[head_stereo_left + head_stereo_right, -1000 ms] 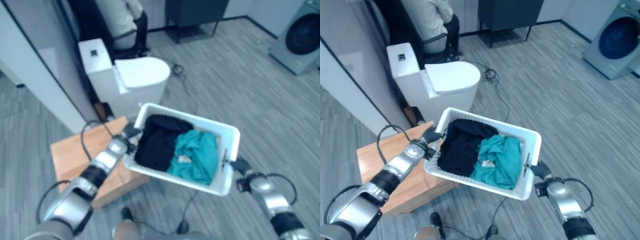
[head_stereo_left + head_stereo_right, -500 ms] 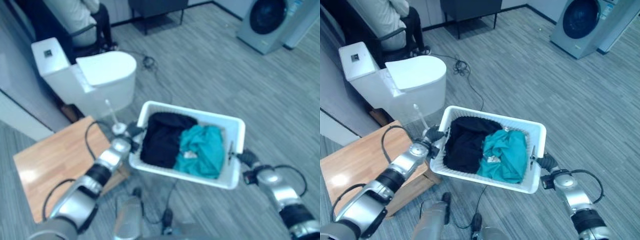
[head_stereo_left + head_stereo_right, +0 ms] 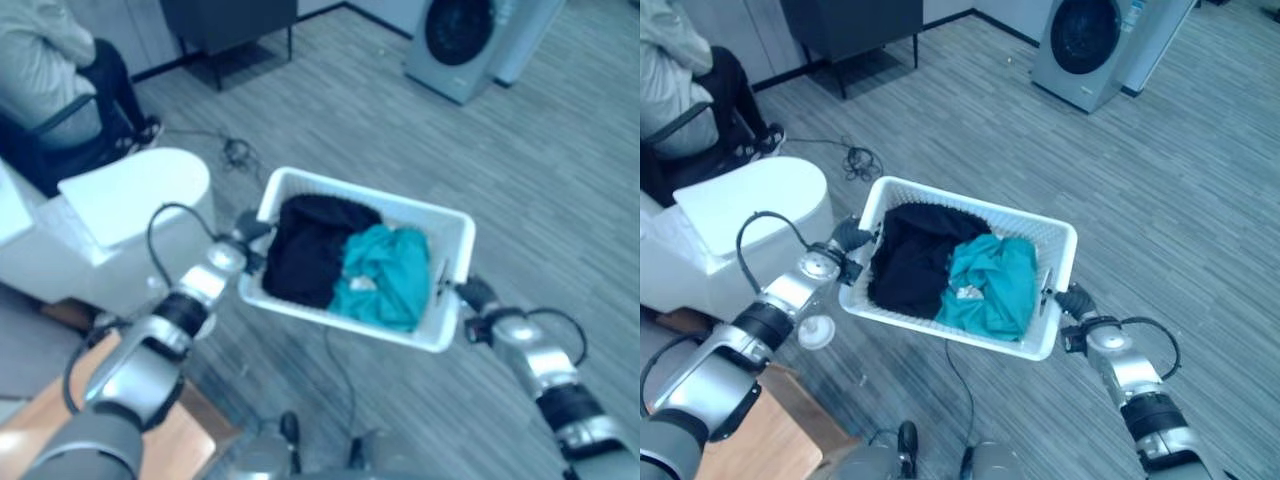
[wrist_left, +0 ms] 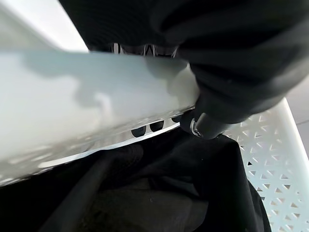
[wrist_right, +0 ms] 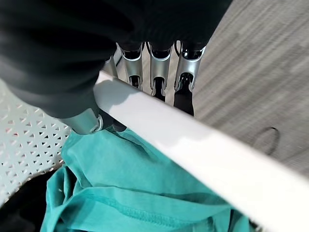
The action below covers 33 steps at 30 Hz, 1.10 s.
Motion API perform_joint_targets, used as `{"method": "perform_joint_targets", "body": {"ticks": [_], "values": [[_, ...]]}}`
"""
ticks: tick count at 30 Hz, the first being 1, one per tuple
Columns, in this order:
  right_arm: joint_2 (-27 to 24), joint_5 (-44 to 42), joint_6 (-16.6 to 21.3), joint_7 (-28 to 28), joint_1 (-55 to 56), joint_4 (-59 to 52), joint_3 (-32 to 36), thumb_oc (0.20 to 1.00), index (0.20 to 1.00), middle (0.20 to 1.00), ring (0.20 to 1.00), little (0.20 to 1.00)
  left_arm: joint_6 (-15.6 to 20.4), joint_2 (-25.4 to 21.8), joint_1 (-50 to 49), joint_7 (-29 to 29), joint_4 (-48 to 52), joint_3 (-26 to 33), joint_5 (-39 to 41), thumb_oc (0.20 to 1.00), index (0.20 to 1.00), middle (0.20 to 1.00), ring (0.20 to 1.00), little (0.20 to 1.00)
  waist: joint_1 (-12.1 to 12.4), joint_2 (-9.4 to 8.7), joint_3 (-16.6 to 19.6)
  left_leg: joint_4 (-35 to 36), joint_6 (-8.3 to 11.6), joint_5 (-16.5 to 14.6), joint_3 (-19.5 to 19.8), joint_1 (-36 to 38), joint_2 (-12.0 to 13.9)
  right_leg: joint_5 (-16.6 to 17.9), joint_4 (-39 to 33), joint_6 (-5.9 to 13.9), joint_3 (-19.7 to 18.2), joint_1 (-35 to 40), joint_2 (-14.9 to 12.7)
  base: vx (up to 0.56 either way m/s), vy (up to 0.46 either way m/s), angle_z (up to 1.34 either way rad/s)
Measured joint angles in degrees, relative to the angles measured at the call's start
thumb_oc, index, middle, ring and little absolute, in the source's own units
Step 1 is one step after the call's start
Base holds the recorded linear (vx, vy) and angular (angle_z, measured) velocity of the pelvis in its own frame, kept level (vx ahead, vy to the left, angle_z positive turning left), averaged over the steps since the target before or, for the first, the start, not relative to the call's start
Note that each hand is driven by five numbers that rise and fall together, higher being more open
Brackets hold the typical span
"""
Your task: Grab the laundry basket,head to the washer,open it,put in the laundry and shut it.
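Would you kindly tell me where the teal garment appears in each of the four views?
Left eye view: teal garment in the white basket's right half, beside the black clothing.
Right eye view: same place.
Left wrist view: black clothing, no teal.
Right wrist view: teal below the rim.
Shared landmark: the basket's rim.

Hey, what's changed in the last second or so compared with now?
The view has swung round: the washer has come from the far right edge toward top centre, and the toilet has slid to the left. The basket has been carried along with the turn. Unchanged: left hand and right hand grip its two ends, with black clothes and teal clothes inside.
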<state>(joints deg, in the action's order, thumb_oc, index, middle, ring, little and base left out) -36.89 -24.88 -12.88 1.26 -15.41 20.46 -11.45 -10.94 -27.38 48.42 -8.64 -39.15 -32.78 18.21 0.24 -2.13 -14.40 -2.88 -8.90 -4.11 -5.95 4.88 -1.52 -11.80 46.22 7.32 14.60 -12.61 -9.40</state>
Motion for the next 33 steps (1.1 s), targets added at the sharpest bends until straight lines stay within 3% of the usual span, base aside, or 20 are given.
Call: {"method": "perform_joint_targets", "body": {"ticks": [2, 4, 6, 7, 8, 9, 10, 11, 12, 14, 19, 20, 23, 24, 26, 27, 28, 29, 32, 33], "values": [[-2.0, -0.2, 0.1, 0.2, -0.1, -0.2, 0.5, 0.200, 0.200, 0.200, 0.200, 0.200, 0.0, 2.2, 2.6, 0.0, -2.5, 0.2, 0.0, 0.200, 0.200, 0.200, 0.200, 0.200, -3.1, 2.25, -0.6, -0.4, 3.58, -1.5, 5.0, 1.5, 1.8, -0.1, -11.4, -4.47, -2.1, -1.9, 4.4, 0.32, -0.144, 0.84], [-4.0, -1.4, 0.5, 0.6, -0.5, 0.2, 0.5, 0.200, 0.200, 0.200, 0.200, 0.200, 0.4, 4.7, 3.7, -0.1, -5.4, 0.3, 0.0, 0.200, 0.200, 0.200, 0.200, 0.200, -4.9, 2.77, -0.5, -0.4, 4.37, -2.8, 7.4, 3.4, 2.3, 3.0, -21.2, -7.04, -4.9, -5.0, 5.6, 0.31, -0.119, 0.68], [-5.6, -2.3, 0.5, 1.1, -1.9, 1.7, 0.2, 0.200, 0.200, 0.200, 0.200, 0.200, 0.4, 6.4, 5.0, -0.1, -8.0, 0.4, 0.0, 0.200, 0.200, 0.200, 0.200, 0.200, -5.9, 2.91, -0.5, -0.3, 5.65, -5.4, 8.4, 5.0, 2.2, 7.3, -31.1, -5.35, -9.1, -7.9, 5.7, 0.30, -0.092, 0.51], [-5.6, -2.4, 0.4, 1.4, -2.1, 2.6, -0.5, 0.200, 0.200, 0.200, 0.200, 0.200, 0.5, 7.5, 4.3, -0.1, -9.7, -0.1, 0.1, 0.200, 0.200, 0.200, 0.200, 0.200, -6.7, 0.20, 0.1, -1.5, 8.34, -7.6, 7.2, 8.4, 0.6, 11.7, -39.1, -4.75, -9.5, -6.8, 2.6, 0.46, -0.163, 0.52], [-5.6, -2.5, 0.3, 1.3, -2.4, 3.7, -1.2, 0.200, 0.200, 0.200, 0.200, 0.200, 0.5, 8.4, 4.3, 0.0, -11.7, -0.8, 0.2, 0.200, 0.200, 0.200, 0.200, 0.200, -7.1, -0.05, 1.5, -1.3, 9.60, -10.5, 7.8, 10.6, 1.0, 10.7, -40.0, -4.19, -8.1, -5.7, 2.2, 0.38, -0.130, 0.45], [-5.3, -2.5, 0.3, 1.6, -3.7, 5.9, -1.3, 0.200, 0.200, 0.200, 0.200, 0.200, 0.6, 9.4, 4.3, -0.2, -13.4, -0.5, 0.5, 0.200, 0.200, 0.200, 0.200, 0.200, -7.4, 2.42, 2.2, -1.4, 11.43, -13.3, 7.4, 11.9, 3.5, 13.9, -36.8, -3.01, -4.9, -5.8, 3.4, 0.24, -0.103, 0.22], [-5.0, -2.5, 0.3, 2.0, -4.9, 7.5, -2.2, 0.200, 0.200, 0.200, 0.200, 0.200, 0.7, 9.5, 4.3, -0.2, -13.6, -0.4, 0.5, 0.200, 0.200, 0.200, 0.200, 0.200, -6.9, 3.41, 2.7, -2.3, 12.01, -13.4, 5.9, 12.3, 4.9, 14.4, -34.1, -3.58, -2.7, -6.4, 3.9, 0.39, -0.169, 0.03], [-5.1, -2.5, 0.2, 1.8, -5.5, 7.6, -2.5, 0.200, 0.200, 0.200, 0.200, 0.200, 1.0, 9.5, 4.5, -0.2, -13.5, -0.2, 0.5, 0.200, 0.200, 0.200, 0.200, 0.200, -6.9, 3.30, 2.6, -3.9, 12.34, -13.2, 4.3, 12.2, 5.5, 16.2, -33.2, -6.45, -2.6, -6.0, 4.3, 0.51, -0.227, -0.06], [-5.2, -2.5, 0.1, 1.8, -6.0, 7.9, -2.5, 0.200, 0.200, 0.200, 0.200, 0.200, 1.0, 9.2, 4.4, -0.2, -13.5, -0.3, 0.5, 0.200, 0.200, 0.200, 0.200, 0.200, -7.0, 4.12, 2.7, -4.2, 12.82, -12.9, 4.2, 12.4, 6.0, 14.2, -31.6, -7.23, -2.1, -6.0, 5.1, 0.53, -0.241, 0.10], [-5.9, -2.5, -0.9, 1.2, -6.8, 8.5, -2.9, 0.200, 0.200, 0.200, 0.200, 0.200, 1.0, 9.2, 4.6, -0.1, -13.4, -0.9, 0.5, 0.200, 0.200, 0.200, 0.200, 0.200, -8.2, 4.29, 2.6, -5.2, 13.94, -9.9, 1.8, 13.0, 6.6, 10.2, -28.5, -8.05, -1.1, -4.7, 5.8, 0.40, -0.196, 0.20], [-6.7, -2.5, -1.0, 1.0, -8.5, 7.6, -2.9, 0.200, 0.200, 0.200, 0.200, 0.200, 1.3, 8.2, 4.9, -0.1, -11.8, -0.2, 1.1, 0.200, 0.200, 0.200, 0.200, 0.200, -8.9, 3.97, 2.3, -13.8, 15.77, -3.5, 1.7, 12.0, 8.1, 7.0, -32.3, -8.99, -0.7, 3.5, 8.6, 0.36, -0.294, -0.07], [-6.0, -2.5, -1.1, 1.1, -8.5, 8.4, -3.0, 0.200, 0.200, 0.200, 0.200, 0.200, 1.4, 8.1, 4.7, -0.1, -11.8, -0.3, 1.2, 0.200, 0.200, 0.200, 0.200, 0.200, -9.2, 3.58, 2.1, -19.7, 16.77, -2.3, 1.9, 10.6, 8.9, 7.0, -33.7, -9.65, -0.6, 6.0, 9.5, 0.21, -0.256, -0.07], [-5.8, -2.6, -1.5, 0.9, -8.6, 7.1, -4.1, 0.200, 0.200, 0.200, 0.200, 0.200, 1.2, 6.6, 4.5, -0.1, -11.5, -0.7, 2.0, 0.200, 0.200, 0.200, 0.200, 0.200, -8.7, 3.50, 2.2, -41.8, 15.55, 2.3, 1.9, 1.3, 12.1, 7.0, -36.9, -12.46, -1.8, 10.5, 11.7, 0.27, -0.326, -0.37], [-5.9, -2.7, -1.1, 1.1, -8.8, 6.3, -4.5, 0.200, 0.200, 0.200, 0.200, 0.200, 1.3, 5.5, 4.5, -0.1, -9.7, -0.1, 2.3, 0.200, 0.200, 0.200, 0.200, 0.200, -9.0, 3.23, 2.3, -45.8, 14.62, 10.1, 2.4, -3.6, 11.7, 5.5, -36.1, -15.19, -3.0, 10.8, 12.6, 0.32, -0.357, -0.66], [-5.3, -2.7, -1.2, 1.4, -9.1, 6.0, -4.9, 0.200, 0.200, 0.200, 0.200, 0.200, 1.1, 4.8, 4.5, -0.1, -9.5, -0.2, 2.5, 0.200, 0.200, 0.200, 0.200, 0.200, -7.6, 1.76, 2.2, -50.9, 14.78, 21.5, 1.3, -7.4, 11.9, 5.7, -37.6, -15.46, -5.1, 12.5, 12.0, 0.23, -0.174, -0.49], [-5.3, -2.7, -1.2, 2.1, -9.1, 5.7, -4.6, 0.200, 0.200, 0.200, 0.200, 0.200, 1.1, 4.0, 4.6, -0.1, -8.4, -0.3, 3.2, 0.200, 0.200, 0.200, 0.200, 0.200, -7.5, 0.04, 1.5, -56.1, 12.38, 11.6, -0.4, -12.8, 12.0, 5.9, -39.3, -15.13, -5.5, 14.5, 10.5, 0.18, -0.049, -0.16], [-5.2, -2.7, -1.2, 2.3, -9.1, 5.7, -4.5, 0.200, 0.200, 0.200, 0.200, 0.200, 1.1, 3.9, 4.5, -0.1, -8.1, -0.3, 3.4, 0.200, 0.200, 0.200, 0.200, 0.200, -7.3, -1.16, 0.8, -55.8, 12.43, 7.6, -1.0, -15.4, 11.4, 5.9, -40.3, -15.14, -5.8, 16.1, 9.5, 0.27, -0.052, -0.04], [-5.4, -2.7, -1.2, 2.4, -9.0, 5.6, -4.4, 0.200, 0.200, 0.200, 0.200, 0.200, 1.1, 3.9, 4.4, -0.2, -7.8, -0.2, 3.4, 0.200, 0.200, 0.200, 0.200, 0.200, -6.4, -3.18, -0.4, -49.5, 9.60, 3.7, -2.7, -18.9, 9.9, 6.1, -42.1, -14.42, -6.0, 18.9, 7.6, 0.30, 0.025, -0.17], [-4.8, -2.7, -1.1, 2.3, -7.8, 5.0, -4.5, 0.200, 0.200, 0.200, 0.200, 0.200, 0.2, 3.5, 3.7, -0.1, -7.6, -0.8, 3.4, 0.200, 0.200, 0.200, 0.200, 0.200, -3.8, -2.08, -0.3, -32.9, 9.41, 3.6, -2.5, -23.7, 8.0, 6.3, -43.1, -13.21, -5.8, 22.2, 8.0, 0.41, 0.039, -0.40], [-4.2, -2.7, -1.1, 2.3, -6.9, 4.7, -4.6, 0.200, 0.200, 0.200, 0.200, 0.200, 0.7, 3.3, 3.7, -0.1, -7.4, -0.9, 3.4, 0.200, 0.200, 0.200, 0.200, 0.200, -2.3, -3.26, 0.7, -20.6, 9.98, 3.9, -2.2, -23.4, 5.5, 2.8, -44.4, -14.00, -8.1, 23.0, 6.7, 0.25, 0.009, -0.38]]}}
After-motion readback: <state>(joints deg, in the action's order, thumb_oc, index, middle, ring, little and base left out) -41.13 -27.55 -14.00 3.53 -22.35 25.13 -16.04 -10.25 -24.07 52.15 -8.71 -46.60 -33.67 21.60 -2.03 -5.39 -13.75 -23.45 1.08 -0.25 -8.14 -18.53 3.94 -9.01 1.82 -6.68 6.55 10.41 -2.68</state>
